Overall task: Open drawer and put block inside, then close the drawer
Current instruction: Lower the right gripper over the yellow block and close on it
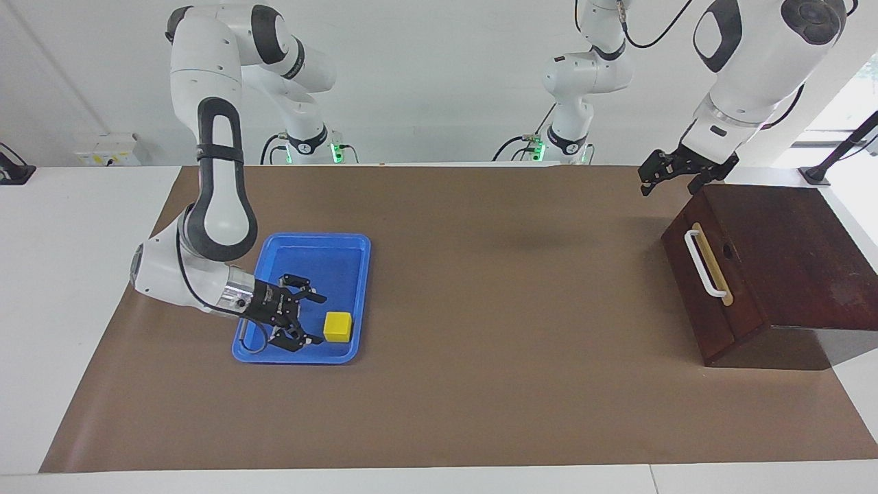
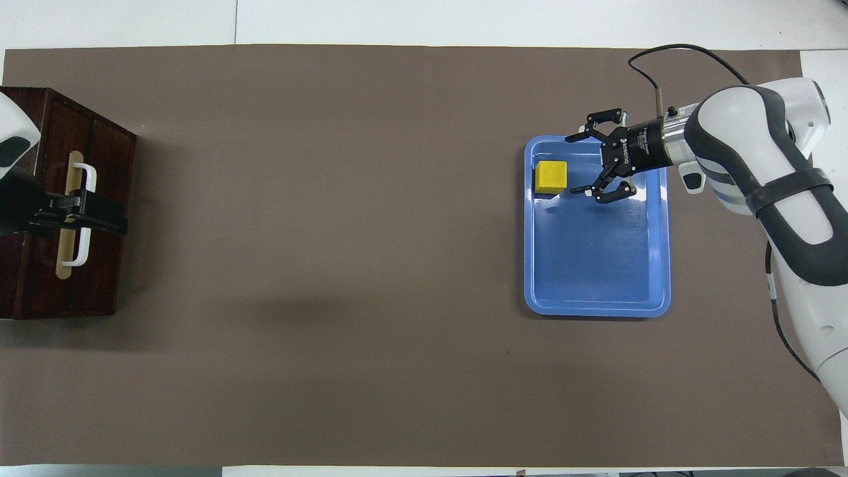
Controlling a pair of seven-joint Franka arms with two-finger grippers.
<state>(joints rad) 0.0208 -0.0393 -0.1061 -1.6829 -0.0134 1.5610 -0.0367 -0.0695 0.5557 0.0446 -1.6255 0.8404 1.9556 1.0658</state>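
The yellow block [image 1: 337, 326] [image 2: 551, 177] lies in the blue tray [image 1: 341, 264] [image 2: 596, 265], at the corner farthest from the robots. My right gripper [image 1: 317, 320] [image 2: 578, 165] is open and low in the tray. It is tilted and points at the block, with a small gap to it. The dark wooden drawer [image 1: 694, 288] [image 2: 99, 218] with its white bar handle [image 1: 703, 264] [image 2: 85, 177] is shut, at the left arm's end of the table. My left gripper [image 1: 667, 180] [image 2: 99, 222] hangs in the air over the drawer cabinet's edge.
A brown mat [image 1: 494, 309] covers the table between the tray and the drawer cabinet [image 1: 789, 254]. The white table edge [image 1: 439, 480] runs along the side farthest from the robots.
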